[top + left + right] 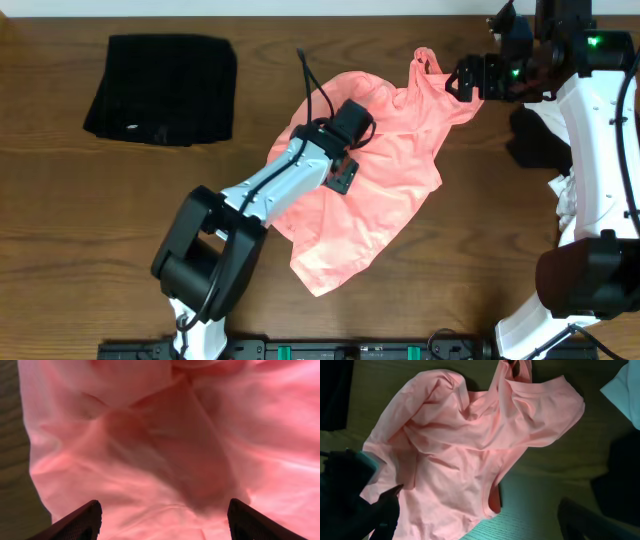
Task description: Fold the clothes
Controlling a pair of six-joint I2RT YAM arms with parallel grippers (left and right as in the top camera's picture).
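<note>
Pink T-shirt (400, 170) lies crumpled at table centre; nothing is gripped.
Overhead: left gripper (356, 120), jaws apart, over its 10 o'clock part; right gripper (468, 78), jaws apart, at 2 o'clock. Left wrist: soft, light cloth under spread fingers (82, 522). Right wrist: hem or shoulder seams judged best holds.

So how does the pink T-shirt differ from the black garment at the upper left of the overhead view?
The pink T-shirt lies crumpled and spread mid-table; the black garment is a neat folded rectangle. The pink T-shirt covers more table than the black garment. The left gripper hangs open over the pink T-shirt; no gripper is near the black garment. Both are soft cloth on the wooden table.
</note>
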